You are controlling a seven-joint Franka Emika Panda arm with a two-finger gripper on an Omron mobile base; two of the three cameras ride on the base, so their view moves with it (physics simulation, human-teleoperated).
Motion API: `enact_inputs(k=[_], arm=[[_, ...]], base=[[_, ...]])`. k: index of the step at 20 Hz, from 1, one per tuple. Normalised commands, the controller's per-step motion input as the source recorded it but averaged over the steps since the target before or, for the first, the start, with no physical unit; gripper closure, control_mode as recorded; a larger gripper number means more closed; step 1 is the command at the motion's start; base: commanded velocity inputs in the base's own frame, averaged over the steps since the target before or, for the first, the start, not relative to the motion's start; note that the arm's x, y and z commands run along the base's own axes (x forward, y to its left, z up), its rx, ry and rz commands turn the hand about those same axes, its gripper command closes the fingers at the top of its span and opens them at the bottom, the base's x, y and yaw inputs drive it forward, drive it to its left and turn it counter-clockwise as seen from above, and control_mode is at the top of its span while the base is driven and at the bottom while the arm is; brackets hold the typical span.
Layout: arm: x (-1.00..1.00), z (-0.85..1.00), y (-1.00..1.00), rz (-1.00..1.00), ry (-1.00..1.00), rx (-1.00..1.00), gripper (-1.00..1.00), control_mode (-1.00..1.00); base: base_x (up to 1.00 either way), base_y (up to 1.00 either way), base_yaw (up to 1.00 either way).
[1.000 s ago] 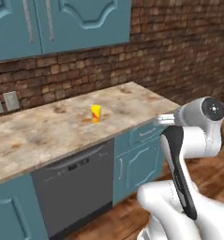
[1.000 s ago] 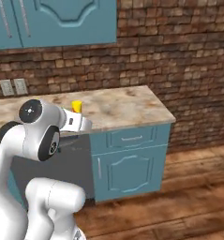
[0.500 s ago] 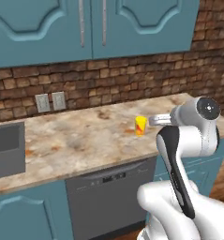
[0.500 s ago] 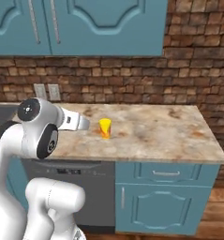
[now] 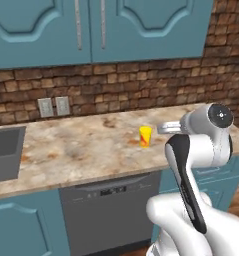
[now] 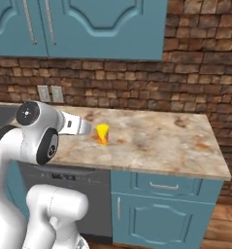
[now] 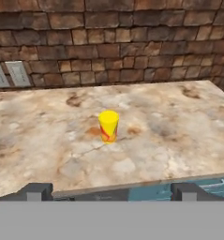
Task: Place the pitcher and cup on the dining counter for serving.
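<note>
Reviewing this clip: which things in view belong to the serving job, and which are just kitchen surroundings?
Belongs to the job:
- cup, upright on the marbled counter
- gripper, open, short of the cup

Just surroundings:
- sink
- dishwasher
- wall outlets
- upper cabinets
- drawer

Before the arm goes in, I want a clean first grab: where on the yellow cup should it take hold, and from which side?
Grip the cup across its upper yellow wall, coming in level from the counter's front edge. It stands upright and alone, tapering slightly toward its orange-red base, so the wider top likely gives the better hold. The pincer is open and faces it already.
</note>
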Motion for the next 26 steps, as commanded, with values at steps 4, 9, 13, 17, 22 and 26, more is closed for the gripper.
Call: enact_inputs(k=[4,9,13,17,22,26], arm=[[0.0,0.0,0.0,0.0,0.0,0.0,-1.0,1.0],[0.17,-0.16,0.0,0.04,0.01,0.0,-1.0,-1.0],[0.24,-0.39,-0.08,0.09,0.07,0.0,-1.0,-1.0],[0.13,-0.2,-0.22,0.04,0.18,0.0,-1.0,-1.0],[0.3,-0.09,-0.25,0.0,0.2,0.0,-1.0,-1.0],[0.46,-0.17,-0.29,0.0,0.1,0.0,-1.0,-1.0]], base=[[0.5,-0.2,0.13],[0.25,-0.01,0.06],[0.0,0.0,0.0],[0.0,0.0,0.0],[0.0,0.0,0.0],[0.0,0.0,0.0]])
